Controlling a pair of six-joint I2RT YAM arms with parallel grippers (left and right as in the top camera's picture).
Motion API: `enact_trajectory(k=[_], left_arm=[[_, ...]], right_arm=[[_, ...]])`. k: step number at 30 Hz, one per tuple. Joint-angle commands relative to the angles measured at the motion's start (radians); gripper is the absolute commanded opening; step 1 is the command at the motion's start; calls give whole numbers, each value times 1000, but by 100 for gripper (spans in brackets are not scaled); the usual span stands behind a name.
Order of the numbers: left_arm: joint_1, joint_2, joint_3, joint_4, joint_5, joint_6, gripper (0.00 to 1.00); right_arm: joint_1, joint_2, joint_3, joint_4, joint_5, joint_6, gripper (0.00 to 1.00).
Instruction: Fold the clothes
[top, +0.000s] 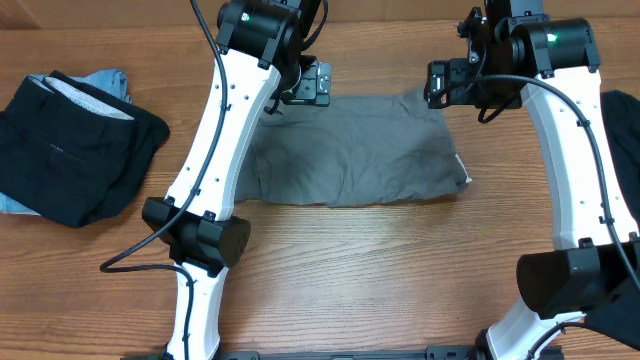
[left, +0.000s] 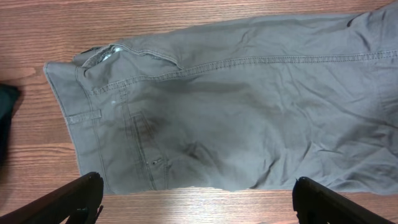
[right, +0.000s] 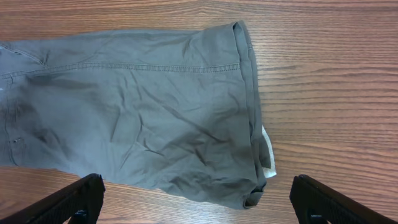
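The clothes' main piece, grey wrinkled trousers, lies folded flat in the middle of the table. My left gripper hovers over its far left corner, open and empty. In the left wrist view the waistband and pocket end shows ahead of the wide-apart fingers. My right gripper hovers over the far right corner, also open and empty. The right wrist view shows the hem end with a small white label peeking out at its edge.
A heap of black clothes with a light-blue piece under it lies at the left. More black fabric sits at the right edge. Bare wood table lies in front of the trousers.
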Motion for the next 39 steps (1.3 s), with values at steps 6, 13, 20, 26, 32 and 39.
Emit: enact_trajectory(k=[6,13,20,26,32,39], left_arm=[[0,-28,10,3,-16,-7,100],[0,-28,10,222,-17,-6,100],[1,1,3,215,-28,43,44],[2,124,0,77,-69,76,4],[5,295,0,43,-79,144,4],[36,405,0,48,-77,159,4]], right_arm=[[-7,-26,12,5,5,5,100],[-7,-26,12,150,-21,-10,100],[-7,-25,8,56,-134,16,100],[-3,-25,-24,-37,-111,150,4],[14,-25,-276,-1,-99,173,4],[13,-25,-632,297,-54,204,4]])
